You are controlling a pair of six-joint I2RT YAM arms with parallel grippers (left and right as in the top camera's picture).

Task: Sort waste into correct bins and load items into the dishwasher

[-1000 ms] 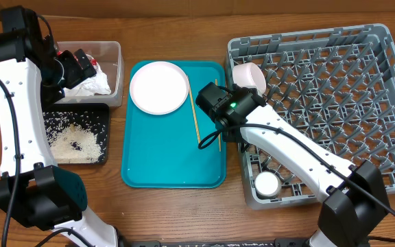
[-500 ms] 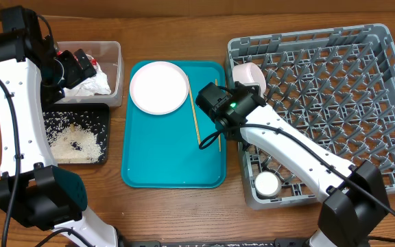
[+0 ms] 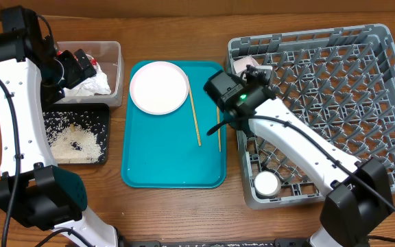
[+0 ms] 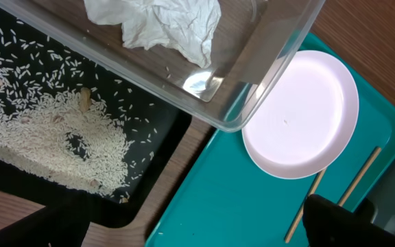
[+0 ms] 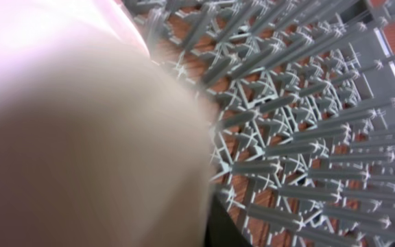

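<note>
My right gripper (image 3: 251,74) is shut on a pale-pink bowl (image 3: 240,66) at the far-left corner of the grey dish rack (image 3: 334,89). In the right wrist view the bowl (image 5: 81,137) fills the left side, with one dark finger (image 5: 233,230) beside it and rack pegs (image 5: 307,123) behind. My left gripper (image 3: 79,65) is open and empty above the clear tub (image 3: 115,51), which holds the crumpled napkin (image 3: 93,84) and a red-and-white wrapper (image 3: 96,62). Rice (image 3: 70,140) lies in the black tray (image 3: 105,116). A plate (image 3: 159,87) and two chopsticks (image 3: 194,118) lie on the teal tray (image 3: 170,168).
A small white cup (image 3: 267,183) stands in the rack's near-left section. The left wrist view shows the tub corner (image 4: 232,123), the napkin (image 4: 163,27), the rice (image 4: 46,137), the plate (image 4: 300,116) and a chopstick (image 4: 307,206). Bare wood surrounds the trays.
My right gripper has moved up and to the right, towards the bowl in the rack. The left arm has not moved.
</note>
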